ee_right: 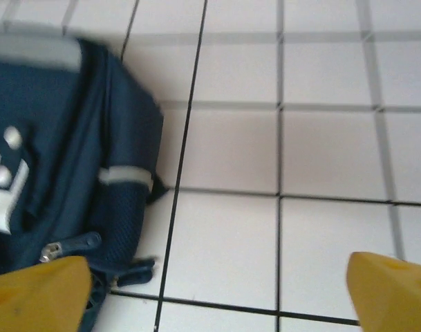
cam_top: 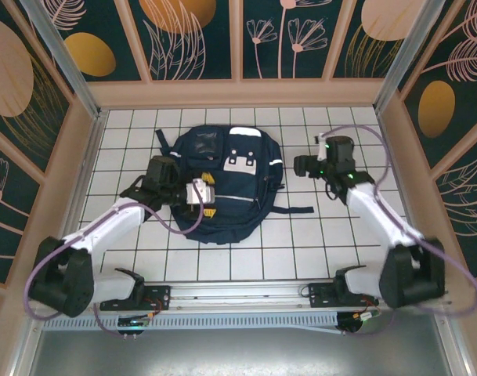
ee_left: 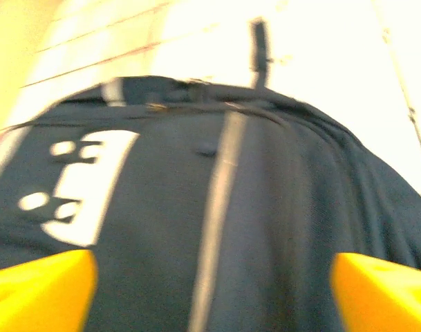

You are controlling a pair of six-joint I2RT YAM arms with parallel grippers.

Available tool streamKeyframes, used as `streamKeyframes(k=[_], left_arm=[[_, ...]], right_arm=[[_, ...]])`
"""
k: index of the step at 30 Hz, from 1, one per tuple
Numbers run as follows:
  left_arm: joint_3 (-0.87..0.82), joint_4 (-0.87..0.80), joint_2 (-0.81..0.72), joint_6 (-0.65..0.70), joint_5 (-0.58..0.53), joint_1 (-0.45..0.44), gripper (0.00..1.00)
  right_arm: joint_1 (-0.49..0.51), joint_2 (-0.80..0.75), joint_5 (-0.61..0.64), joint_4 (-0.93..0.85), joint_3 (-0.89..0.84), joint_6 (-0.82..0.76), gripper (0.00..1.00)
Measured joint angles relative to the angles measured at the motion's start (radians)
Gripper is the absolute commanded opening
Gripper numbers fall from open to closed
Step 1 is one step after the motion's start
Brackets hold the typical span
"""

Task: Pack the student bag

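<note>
Shows student bag [cam_top: 222, 184] flat on table [ee_right: 321, 159], directly beneath left pincer [ee_left: 210, 290], spread wide and empty; sits just left of right pincer [ee_right: 217, 290], likewise released; next, draw both arms back from the bag.

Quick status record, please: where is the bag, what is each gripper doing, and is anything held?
bag: student bag lying flat, front side up, mid-table
left arm: left gripper open, over the bag's front panel; contact unclear
right arm: right gripper open, over bare tiles beside the bag's side
held: nothing in either gripper
image quality: both wrist views blurred
</note>
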Motion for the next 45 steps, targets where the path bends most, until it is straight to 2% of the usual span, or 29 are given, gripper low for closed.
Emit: streamKeyframes(k=[4,8,12,15,20,24,27,29,45], left_arm=[[-0.029,0.187,-0.155,-0.327,-0.230,0.024,0.99],[-0.147,0.338,-0.261,-0.605,-0.486,0.153,0.99],[-0.381,0.550,-0.253,-0.780,-0.692,0.278,0.99],[-0.503,0.690,-0.142,-0.849,-0.758,0.325,0.99],[-0.552,0.913,0.034,-0.890,-0.785,0.342,0.99],[-0.541,1.125,0.135,-0.907,-0.793,0.342,0.99],[-0.531,1.253,0.246,-0.915,-0.804,0.346,0.99],[-0.532,1.276,0.277,-0.918,-0.803,0.352,0.99],[-0.529,1.332,0.282,-0.933,-0.800,0.362,0.99]], right_arm=[[-0.008,-0.259,0.103,0.212,-0.178,0.025,0.99],[-0.027,-0.380,0.130,0.504,-0.431,-0.036,0.99],[-0.109,-0.310,0.129,0.719,-0.618,-0.036,0.99],[-0.182,-0.185,0.125,0.908,-0.697,-0.015,0.99],[-0.217,0.127,0.098,1.255,-0.740,-0.013,0.99],[-0.228,0.362,0.067,1.422,-0.697,-0.015,0.99],[-0.233,0.383,0.036,1.444,-0.668,-0.019,0.99],[-0.233,0.383,0.026,1.480,-0.665,-0.019,0.99],[-0.233,0.383,0.036,1.494,-0.637,-0.017,0.99]])
